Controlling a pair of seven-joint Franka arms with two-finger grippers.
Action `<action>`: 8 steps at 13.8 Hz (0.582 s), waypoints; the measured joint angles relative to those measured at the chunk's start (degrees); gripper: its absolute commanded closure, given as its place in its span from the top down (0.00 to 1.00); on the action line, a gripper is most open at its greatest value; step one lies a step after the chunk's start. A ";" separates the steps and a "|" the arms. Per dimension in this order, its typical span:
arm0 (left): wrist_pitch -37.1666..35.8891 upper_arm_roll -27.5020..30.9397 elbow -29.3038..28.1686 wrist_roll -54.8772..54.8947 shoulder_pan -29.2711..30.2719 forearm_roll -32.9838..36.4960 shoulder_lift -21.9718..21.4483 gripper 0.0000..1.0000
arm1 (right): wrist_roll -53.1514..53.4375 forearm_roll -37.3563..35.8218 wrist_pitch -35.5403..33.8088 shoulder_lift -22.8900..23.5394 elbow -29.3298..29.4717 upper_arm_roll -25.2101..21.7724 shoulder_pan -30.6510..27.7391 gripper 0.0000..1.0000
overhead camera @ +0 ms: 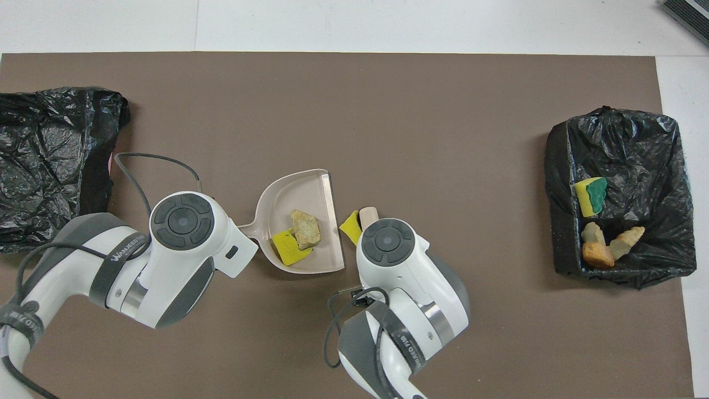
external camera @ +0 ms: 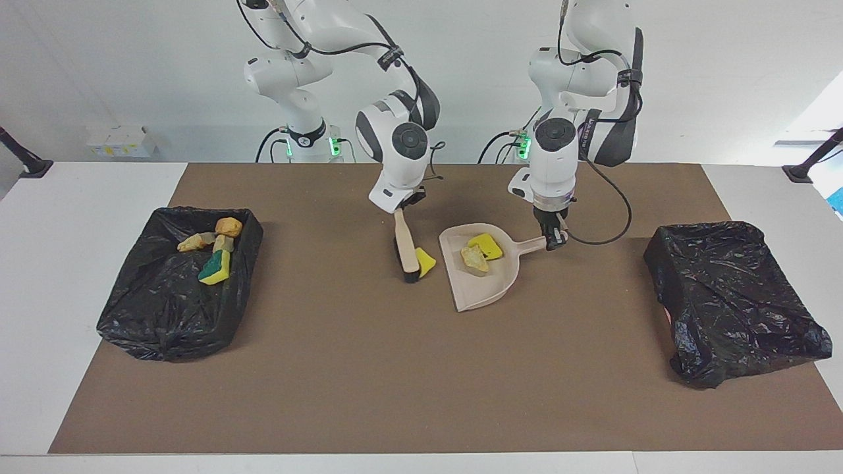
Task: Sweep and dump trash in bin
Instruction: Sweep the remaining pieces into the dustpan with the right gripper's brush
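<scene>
Currently, reading the facing view from left to right:

- Bin (external camera: 171,309), left of frame, black-lined: four bits of trash (external camera: 217,253) already inside, among them a green-sided sponge chunk and golden-brown bread pieces. This share of the job looks done.
- Right gripper (external camera: 400,209), centre, clamped shut on the handle of the brush (external camera: 406,250); bristles down on the mat.
- Loose yellow sponge chunk (external camera: 426,261), touching the brush head and just beside the dustpan's lip; the last piece on the mat, not yet in the pan.
- Dustpan (external camera: 484,289), centre right, resting on the mat: two pieces inside, one yellow sponge (external camera: 486,246) and one bread-like bit (external camera: 473,259).
- Left gripper (external camera: 552,240), fingers closed on the dustpan's handle.
- Second black-lined bin (external camera: 731,303), right of frame; no trash seen in it.

Remaining, by judgement: push the last chunk in, then carry and tip the pan. Nothing lies between chunk and pan; the cable looping beside the left gripper stays close to the handle.
</scene>
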 measured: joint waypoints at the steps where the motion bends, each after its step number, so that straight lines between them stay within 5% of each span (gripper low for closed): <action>1: -0.19 0.00 0.00 -0.02 -0.08 0.00 -0.05 0.00 | 0.62 1.52 1.62 0.82 0.72 0.02 1.45 0.00; 8: -0.36 0.16 -0.01 0.72 -0.26 0.00 -0.10 0.00 | 1.28 9.17 3.02 2.03 2.82 -0.20 2.84 0.00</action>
